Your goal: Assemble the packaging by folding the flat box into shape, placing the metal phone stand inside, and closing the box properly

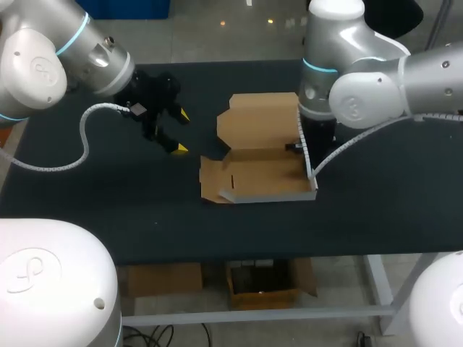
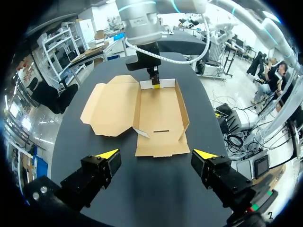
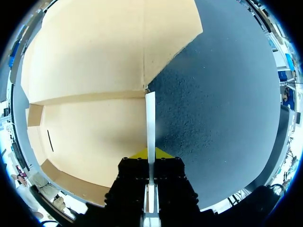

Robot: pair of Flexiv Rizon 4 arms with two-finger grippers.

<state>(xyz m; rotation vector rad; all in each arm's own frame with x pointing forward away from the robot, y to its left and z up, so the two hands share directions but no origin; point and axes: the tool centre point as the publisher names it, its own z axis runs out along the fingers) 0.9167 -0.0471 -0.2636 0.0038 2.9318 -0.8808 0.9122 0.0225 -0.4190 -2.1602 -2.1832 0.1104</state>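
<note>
Bench (image 1: 145, 224): box (image 1: 260, 181) mid-bench, half folded. Side walls up, lid (image 1: 257, 123) flat open. Your right jaws pinch box end wall. Left jaws wide, empty, hanging apart from box. Stand nowhere in sight, so reckon loading and closing are left.

left pincer (image 2: 156, 153): hovering, spread wide | right pincer (image 3: 150, 153): pointing straight down, clamped on box wall (image 3: 150, 118)
</note>
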